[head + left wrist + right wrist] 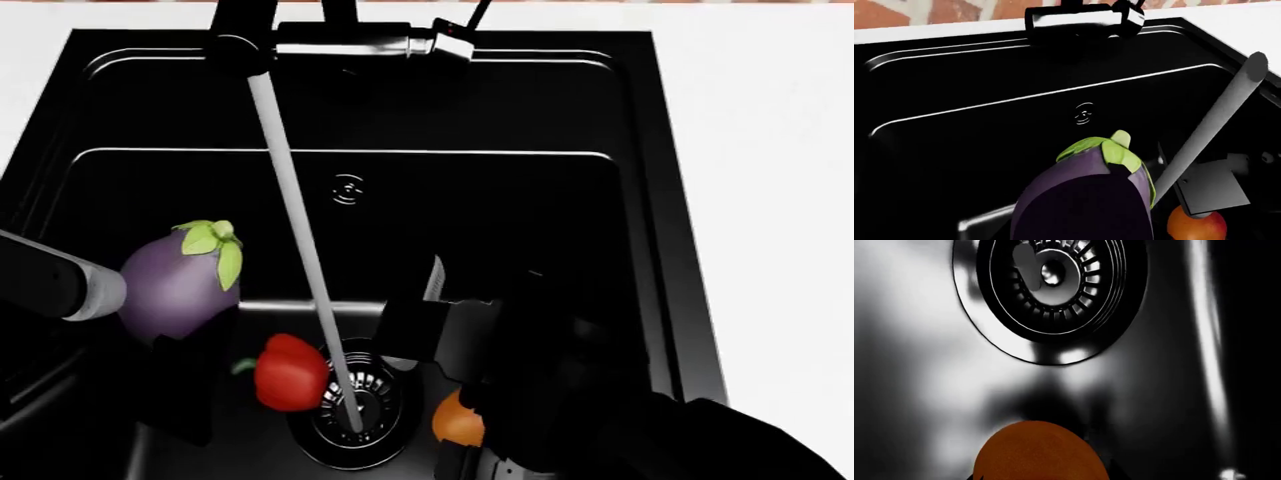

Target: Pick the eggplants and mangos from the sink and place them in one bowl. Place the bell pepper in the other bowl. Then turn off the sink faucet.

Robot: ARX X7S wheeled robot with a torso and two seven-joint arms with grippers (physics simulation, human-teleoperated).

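Observation:
A purple eggplant (174, 282) with a green cap hangs over the left side of the black sink (641, 200), and my left gripper (160, 335) is shut on it. It fills the lower middle of the left wrist view (1084, 200) and hides the fingers. An orange mango (457, 420) lies on the sink floor right of the drain (350, 415). My right gripper (1044, 475) is down on it, with dark fingertips tight against both its sides. A red bell pepper (291, 372) rests left of the drain. The faucet (354, 40) is running. Both bowls are out of view.
The water stream (300, 250) slants from the spout down to the drain, passing between the two grippers and close to the bell pepper. White counter (761, 150) borders the sink on the right and the back. The faucet lever (457, 30) sits at the back rim.

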